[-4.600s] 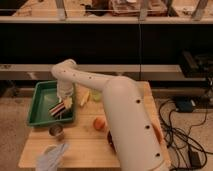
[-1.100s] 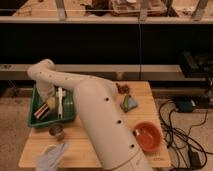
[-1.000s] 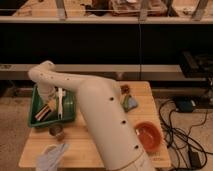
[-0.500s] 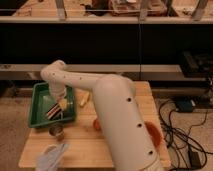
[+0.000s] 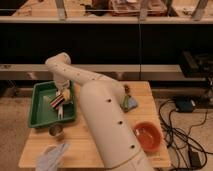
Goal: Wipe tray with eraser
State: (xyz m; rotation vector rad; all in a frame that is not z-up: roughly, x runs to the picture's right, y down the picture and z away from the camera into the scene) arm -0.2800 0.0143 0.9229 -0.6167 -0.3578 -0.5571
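A green tray (image 5: 39,111) sits on the left of the wooden table. My gripper (image 5: 62,96) reaches down into the tray's right half and is shut on the eraser (image 5: 57,100), a small block with dark, red and white stripes. The eraser is held above the tray floor. A white utensil (image 5: 60,111) lies in the tray just in front of the eraser. My big white arm (image 5: 100,120) crosses the middle of the table and hides much of it.
A small metal cup (image 5: 56,131) stands in front of the tray. A blue-grey cloth (image 5: 51,156) lies at the front left corner. An orange bowl (image 5: 147,136) sits at the front right. A small bluish packet (image 5: 130,102) lies right of the arm. Cables run on the floor at right.
The gripper with the eraser has slid from the tray's left side across to its right half, and the arm has swung right with it.
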